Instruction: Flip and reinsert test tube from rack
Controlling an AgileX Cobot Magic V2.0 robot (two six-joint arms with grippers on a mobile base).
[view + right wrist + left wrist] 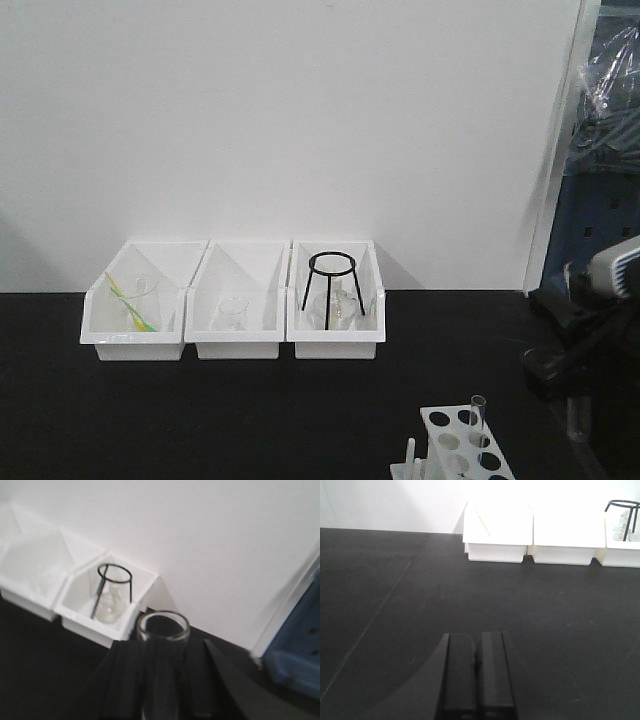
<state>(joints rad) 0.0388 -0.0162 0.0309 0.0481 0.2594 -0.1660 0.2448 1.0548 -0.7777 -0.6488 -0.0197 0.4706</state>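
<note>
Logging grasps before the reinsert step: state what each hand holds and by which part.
Right hand grips a clear test tube by its body, the open mouth poking out beyond the grip. Left hand is shut and holds nothing.

A plain white wall (pixel 300 120) backs a matte black tabletop (pixel 250 410) under bright, even light, with soft shadows at the wall's foot. The wall ends at the right edge, where a blue perforated panel (pixel 603 215) shows beyond it, crumpled clear plastic (pixel 612 65) above.
</note>
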